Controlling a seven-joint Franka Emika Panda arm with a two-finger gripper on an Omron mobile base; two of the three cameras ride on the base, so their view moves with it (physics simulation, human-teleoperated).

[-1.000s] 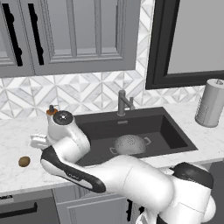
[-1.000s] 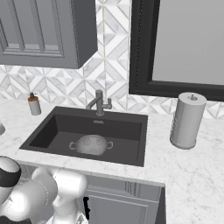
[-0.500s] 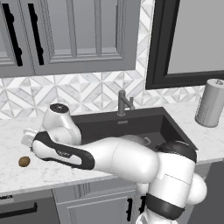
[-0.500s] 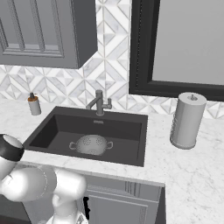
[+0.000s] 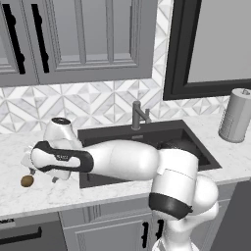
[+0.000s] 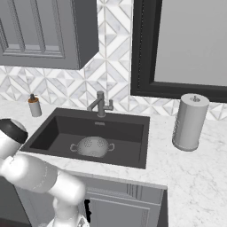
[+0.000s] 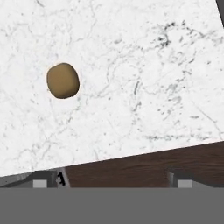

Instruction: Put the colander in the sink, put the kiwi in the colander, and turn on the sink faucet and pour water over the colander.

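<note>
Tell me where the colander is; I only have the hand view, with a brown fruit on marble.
Observer: The colander already sits in the sink, upright near the middle of the basin floor.
Operator: Report what stands behind the basin.
Observer: The faucet stands at the centre of the back rim, its spout pointing over the basin.
Operator: Say how the kiwi lies relative to the sink.
Observer: The kiwi rests on the counter left of the sink, near the front edge, beside the arm's wrist.
</note>
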